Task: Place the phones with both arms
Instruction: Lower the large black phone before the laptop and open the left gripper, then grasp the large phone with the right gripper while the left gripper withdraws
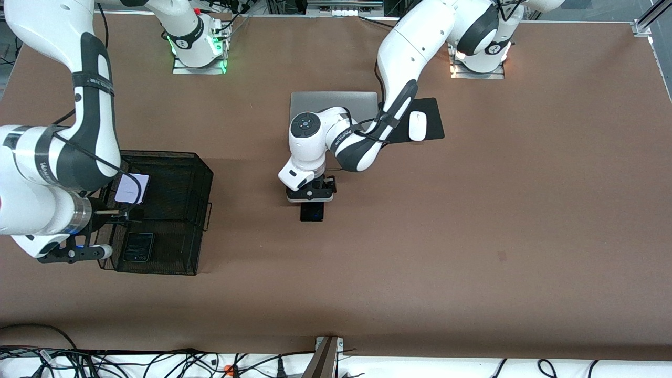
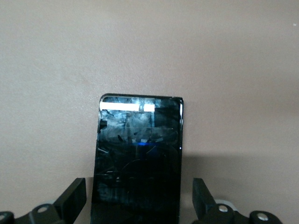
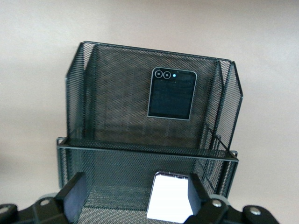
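Note:
The longer black phone point(image 1: 312, 212) point(image 2: 139, 154) lies flat on the brown table near its middle. My left gripper point(image 1: 311, 198) point(image 2: 139, 196) is low over it and open, one finger on each side of the phone with a gap on both. A black mesh basket point(image 1: 202, 173) point(image 3: 74, 93) stands toward the right arm's end. The lilac phone point(image 1: 131, 188) point(image 3: 170, 196) leans in its compartment farther from the front camera. The small black phone point(image 1: 139, 247) point(image 3: 172, 94) lies in the nearer compartment. My right gripper point(image 1: 126, 212) point(image 3: 135, 186) is open over the basket, with the lilac phone beside one finger.
A grey laptop point(image 1: 333, 102) lies under the left arm, farther from the front camera than the long phone. Beside it, a white mouse point(image 1: 417, 126) sits on a black pad point(image 1: 433, 118). Cables point(image 1: 157, 362) run along the table's edge nearest the front camera.

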Controlling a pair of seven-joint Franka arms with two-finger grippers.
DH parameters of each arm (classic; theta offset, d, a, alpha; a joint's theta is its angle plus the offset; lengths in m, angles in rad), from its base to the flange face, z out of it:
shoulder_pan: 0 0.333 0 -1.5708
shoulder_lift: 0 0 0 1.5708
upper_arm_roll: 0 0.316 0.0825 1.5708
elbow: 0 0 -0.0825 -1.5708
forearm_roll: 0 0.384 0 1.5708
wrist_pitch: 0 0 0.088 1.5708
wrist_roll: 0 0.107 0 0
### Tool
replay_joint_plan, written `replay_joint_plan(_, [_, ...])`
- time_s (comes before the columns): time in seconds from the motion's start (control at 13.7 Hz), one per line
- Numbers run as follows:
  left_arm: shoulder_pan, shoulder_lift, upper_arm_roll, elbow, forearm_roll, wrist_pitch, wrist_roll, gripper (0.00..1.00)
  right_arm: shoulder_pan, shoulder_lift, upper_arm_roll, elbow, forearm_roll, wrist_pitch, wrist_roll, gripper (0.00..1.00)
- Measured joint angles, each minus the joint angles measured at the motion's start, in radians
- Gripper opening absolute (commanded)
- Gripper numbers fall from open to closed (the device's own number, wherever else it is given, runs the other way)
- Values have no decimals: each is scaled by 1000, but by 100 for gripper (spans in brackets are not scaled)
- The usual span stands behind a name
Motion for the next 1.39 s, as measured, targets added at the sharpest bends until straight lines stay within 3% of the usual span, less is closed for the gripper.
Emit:
replay_joint_plan(0.36, [64, -60, 7, 128, -58, -203, -7, 100, 96, -40, 42, 10, 36, -47, 222, 97])
replay_joint_plan(0.66, [230, -180, 11, 132, -139, -455, 165, 100, 261, -32, 50, 8, 58, -28, 449, 99])
replay_joint_plan(0.88, [404, -200, 9, 128, -173, -608, 411, 100, 338, 4, 51, 2, 142, 63, 574, 99])
replay_joint_plan(1.09, [551, -238, 10, 122, -176, -720, 627, 100, 423, 58, 55, -23, 152, 163, 649, 99])
replay_joint_plan(1.39, [695, -302, 22, 105, -105, -748, 793, 100, 543, 142, 55, -96, 152, 369, 672, 99])
